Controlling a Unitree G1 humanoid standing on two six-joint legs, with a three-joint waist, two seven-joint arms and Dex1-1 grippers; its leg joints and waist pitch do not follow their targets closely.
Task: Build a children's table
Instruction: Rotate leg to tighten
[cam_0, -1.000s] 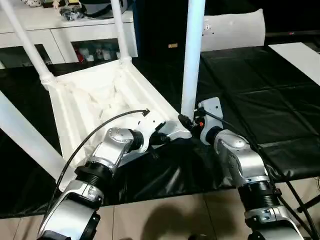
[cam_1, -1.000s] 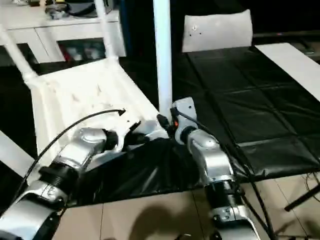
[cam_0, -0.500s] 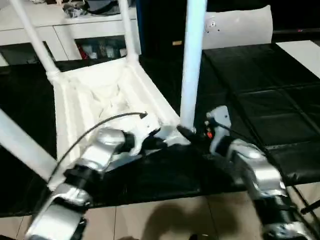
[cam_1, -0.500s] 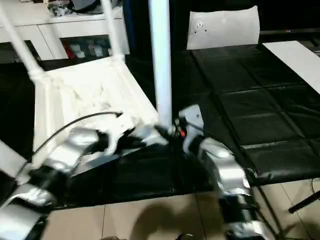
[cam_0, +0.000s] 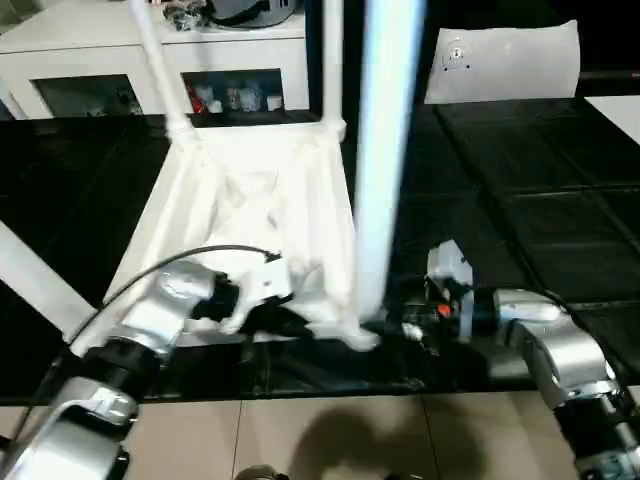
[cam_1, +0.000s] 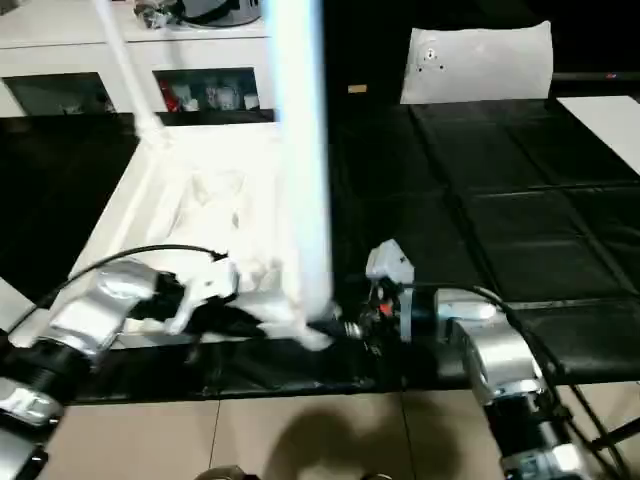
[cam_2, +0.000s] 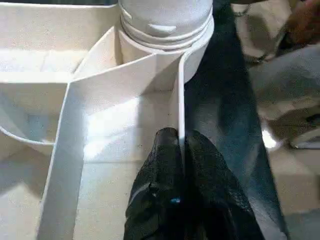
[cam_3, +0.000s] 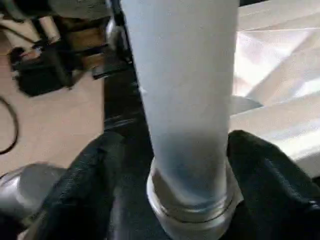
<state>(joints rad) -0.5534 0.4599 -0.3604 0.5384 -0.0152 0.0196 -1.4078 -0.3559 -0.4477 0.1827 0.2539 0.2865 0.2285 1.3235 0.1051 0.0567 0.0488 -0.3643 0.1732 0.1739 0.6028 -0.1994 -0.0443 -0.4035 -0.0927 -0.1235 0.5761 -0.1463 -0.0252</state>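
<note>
A: Where is the children's table?

B: Its white tabletop (cam_0: 262, 215) lies ribbed underside up on the black-covered work table (cam_0: 560, 230). Legs rise from the corner sockets: two at the far corners, around 11 and 12 o'clock, one slanting out at 9 o'clock, and the nearest leg (cam_0: 385, 150) standing upright at the near corner, about 4 to 5 o'clock of the tabletop.

A: And the left gripper (cam_2: 181, 150)?

B: Clenched on a thin upright rib of the tabletop just beside that near corner socket (cam_2: 165, 35), one black finger on each face of the rib.

A: The right gripper (cam_3: 187, 165)?

B: Its two black fingers (cam_3: 265, 180) straddle the base of the nearest leg, right above the collar. They look closed on it.

A: Anything behind?

B: A white glass-door cabinet (cam_0: 120, 70) at 11 o'clock.
</note>
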